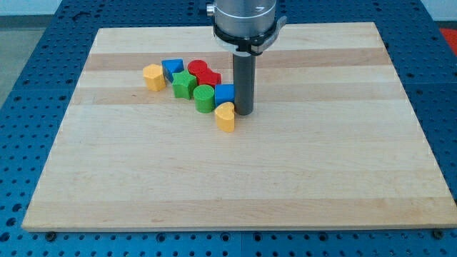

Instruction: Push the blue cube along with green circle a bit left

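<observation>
The blue cube (224, 93) sits near the board's middle, touching the green circle (204, 98) on its left. My tip (244, 113) stands right against the blue cube's right side. A yellow heart block (226, 117) lies just below the blue cube, at the lower left of my tip. A green star block (183, 85) is left of the green circle. A red block (202, 72) lies above them.
A second blue block (172, 68) and a yellow block (153, 76) sit at the left end of the cluster. The wooden board (285, 171) lies on a blue perforated table (28, 86).
</observation>
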Available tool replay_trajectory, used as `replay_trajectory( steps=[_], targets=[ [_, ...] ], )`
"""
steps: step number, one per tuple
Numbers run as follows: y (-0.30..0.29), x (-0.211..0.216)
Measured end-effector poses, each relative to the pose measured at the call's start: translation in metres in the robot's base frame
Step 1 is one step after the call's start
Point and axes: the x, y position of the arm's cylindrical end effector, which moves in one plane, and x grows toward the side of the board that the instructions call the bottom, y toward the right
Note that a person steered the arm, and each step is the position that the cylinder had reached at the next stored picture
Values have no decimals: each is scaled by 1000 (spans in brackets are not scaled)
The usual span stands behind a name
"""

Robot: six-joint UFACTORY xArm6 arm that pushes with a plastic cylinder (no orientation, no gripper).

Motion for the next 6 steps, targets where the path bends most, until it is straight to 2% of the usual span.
replay_trajectory(
  steps=[3, 6],
  targets=[
    [8, -30],
    [-46, -30]
  ],
)
